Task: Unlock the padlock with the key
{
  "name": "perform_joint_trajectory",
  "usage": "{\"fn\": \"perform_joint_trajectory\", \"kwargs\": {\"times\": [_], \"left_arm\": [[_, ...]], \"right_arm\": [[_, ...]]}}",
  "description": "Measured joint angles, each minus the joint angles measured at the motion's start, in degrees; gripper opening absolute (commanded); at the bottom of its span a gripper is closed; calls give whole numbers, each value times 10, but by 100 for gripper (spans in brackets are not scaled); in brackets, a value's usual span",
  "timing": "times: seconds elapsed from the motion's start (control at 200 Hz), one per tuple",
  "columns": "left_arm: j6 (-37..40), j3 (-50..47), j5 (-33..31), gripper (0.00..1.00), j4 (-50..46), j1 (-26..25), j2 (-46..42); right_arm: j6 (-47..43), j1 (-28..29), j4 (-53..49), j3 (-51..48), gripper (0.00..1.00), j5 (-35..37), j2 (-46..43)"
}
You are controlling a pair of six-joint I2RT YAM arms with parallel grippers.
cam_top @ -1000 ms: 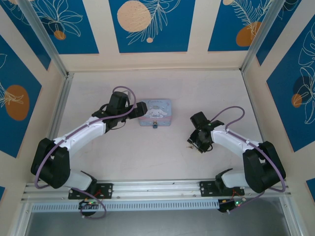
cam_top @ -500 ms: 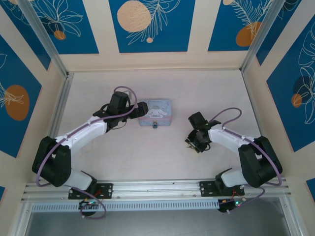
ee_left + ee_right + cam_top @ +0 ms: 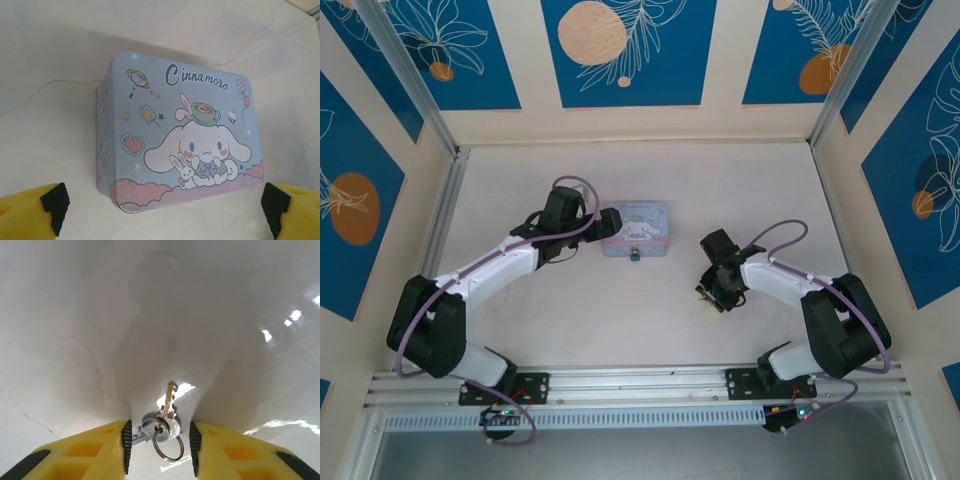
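Your right gripper [image 3: 160,440] has edged left over the last second, and its 2 yellow fingers [image 3: 100,450] are narrowing on the key [image 3: 167,415]. The key lies flat on the table [image 3: 75,315] with its ring [image 3: 167,446], bracketed but not visibly pinched. Your left gripper [image 3: 162,207] waits unmoved, spread wide at the tin box [image 3: 180,145]. The padlock [image 3: 635,256] sits at the tin's near edge, well apart from the key. You are at the pick-up; unlocking has not begun.

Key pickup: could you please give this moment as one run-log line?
right fingers: open, either side of key | left fingers: open, at tin box | padlock: at box near edge, untouched
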Motion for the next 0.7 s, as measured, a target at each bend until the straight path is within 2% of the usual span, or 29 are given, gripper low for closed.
{"fn": "perform_joint_trajectory", "kwargs": {"times": [0.54, 0.7], "left_arm": [[0, 0, 6, 100, -1, 0, 0], [0, 2, 7, 100, -2, 0, 0]], "right_arm": [[0, -1, -10, 0, 30, 5, 1], [-3, -1, -13, 0, 20, 5, 1]]}}
